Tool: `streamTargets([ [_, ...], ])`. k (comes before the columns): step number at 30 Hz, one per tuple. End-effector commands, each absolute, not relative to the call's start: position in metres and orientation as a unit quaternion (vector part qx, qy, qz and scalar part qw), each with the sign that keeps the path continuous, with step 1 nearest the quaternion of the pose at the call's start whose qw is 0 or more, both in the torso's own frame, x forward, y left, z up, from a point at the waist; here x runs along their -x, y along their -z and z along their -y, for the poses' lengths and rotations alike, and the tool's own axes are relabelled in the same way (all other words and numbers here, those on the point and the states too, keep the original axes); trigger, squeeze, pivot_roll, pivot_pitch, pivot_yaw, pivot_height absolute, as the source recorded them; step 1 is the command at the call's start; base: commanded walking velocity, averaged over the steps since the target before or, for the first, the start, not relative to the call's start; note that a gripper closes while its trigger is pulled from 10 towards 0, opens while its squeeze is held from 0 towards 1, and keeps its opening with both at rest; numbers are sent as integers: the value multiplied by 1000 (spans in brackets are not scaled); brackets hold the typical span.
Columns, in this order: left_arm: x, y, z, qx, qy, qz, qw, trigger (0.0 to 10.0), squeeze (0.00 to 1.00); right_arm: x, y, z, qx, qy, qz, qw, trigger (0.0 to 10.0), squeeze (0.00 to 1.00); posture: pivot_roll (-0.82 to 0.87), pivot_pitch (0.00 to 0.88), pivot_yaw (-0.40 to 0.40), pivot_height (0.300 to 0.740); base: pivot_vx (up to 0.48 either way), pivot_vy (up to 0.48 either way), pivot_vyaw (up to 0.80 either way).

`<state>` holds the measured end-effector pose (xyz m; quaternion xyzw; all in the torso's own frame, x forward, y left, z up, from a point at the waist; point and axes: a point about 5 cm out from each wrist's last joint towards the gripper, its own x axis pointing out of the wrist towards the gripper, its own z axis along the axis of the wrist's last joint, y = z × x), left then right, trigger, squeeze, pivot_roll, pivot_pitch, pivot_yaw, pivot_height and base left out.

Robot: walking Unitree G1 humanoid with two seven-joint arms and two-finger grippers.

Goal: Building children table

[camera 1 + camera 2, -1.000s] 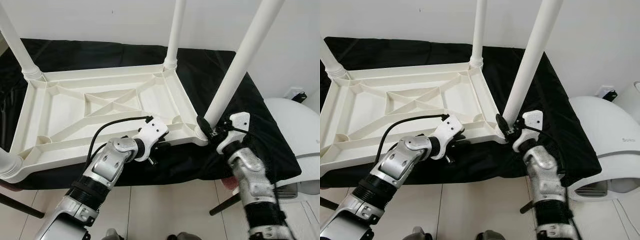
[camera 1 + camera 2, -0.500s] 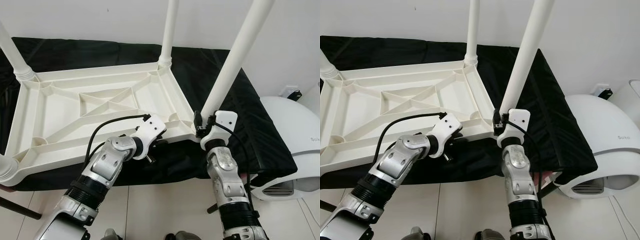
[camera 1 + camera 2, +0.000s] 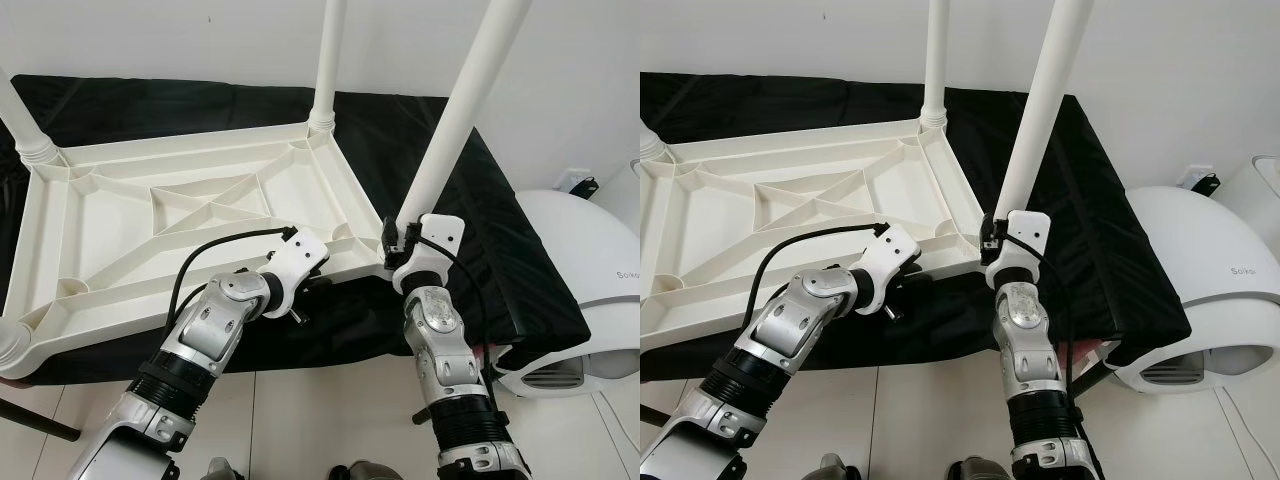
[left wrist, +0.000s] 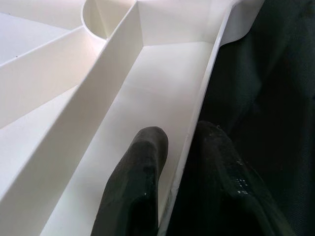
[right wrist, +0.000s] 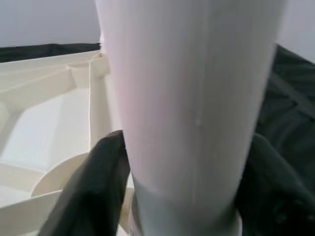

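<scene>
A white plastic children's table (image 3: 150, 220) lies upside down on a black cloth, its legs pointing up. My left gripper (image 3: 315, 285) is shut on the near rim (image 4: 206, 83); one finger (image 4: 140, 187) is inside the rim and the other is outside. My right gripper (image 3: 395, 240) is shut on the near right leg (image 3: 455, 120), just above its socket at the corner. Black fingers (image 5: 98, 182) press both sides of that leg (image 5: 187, 98). The far right leg (image 3: 328, 60) and far left leg (image 3: 25, 125) stand in their sockets. The near left leg (image 3: 10, 345) shows at the frame edge.
The black cloth (image 3: 500, 250) hangs over the support's front and right edges. A large rounded white appliance (image 3: 590, 270) stands close on the right. A white wall is right behind the table. Below me is tiled floor, with a dark slanted bar (image 3: 30, 420) at the lower left.
My right forearm has swung left from beside the leg to stand upright under it, gripper staying at the leg's base. The left gripper keeps its hold on the rim. The camera shifted slightly.
</scene>
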<state>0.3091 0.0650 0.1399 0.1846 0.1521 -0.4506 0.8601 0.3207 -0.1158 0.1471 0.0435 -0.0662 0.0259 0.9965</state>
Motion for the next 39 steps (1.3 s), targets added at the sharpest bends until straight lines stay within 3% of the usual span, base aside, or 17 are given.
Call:
streamTargets([
  [1,-297,-127,-53,-183,485,-174,837,10000,0,-320,-134,110,-50,-56,31,997,10000,1000,-23,62,-85,740,0,0,0],
  [9,-296,-127,-51,-181,488,-174,836,10000,0,-321,-143,121,-93,-111,48,988,10000,1000,-27,59,-85,740,0,0,0],
  [19,-296,-127,-51,-181,489,-173,836,10000,0,-327,-151,164,-62,-188,64,978,10000,1000,-33,46,-85,740,0,0,0],
  [30,-296,-128,-49,-181,491,-171,835,10000,0,-332,-154,186,-8,-241,54,969,10000,1000,-36,40,-81,740,0,0,0],
  [31,-296,-128,-49,-181,492,-171,834,10000,0,-332,-153,189,2,-264,52,963,10000,871,-39,38,-79,740,0,0,0],
  [32,-296,-128,-48,-182,493,-171,834,10000,0,-330,-153,191,3,-296,49,954,10000,0,-39,39,-77,740,0,0,0],
  [39,-296,-128,-47,-183,496,-171,831,10000,0,-328,-151,196,24,-385,31,922,10000,0,-42,41,-68,740,0,0,0],
])
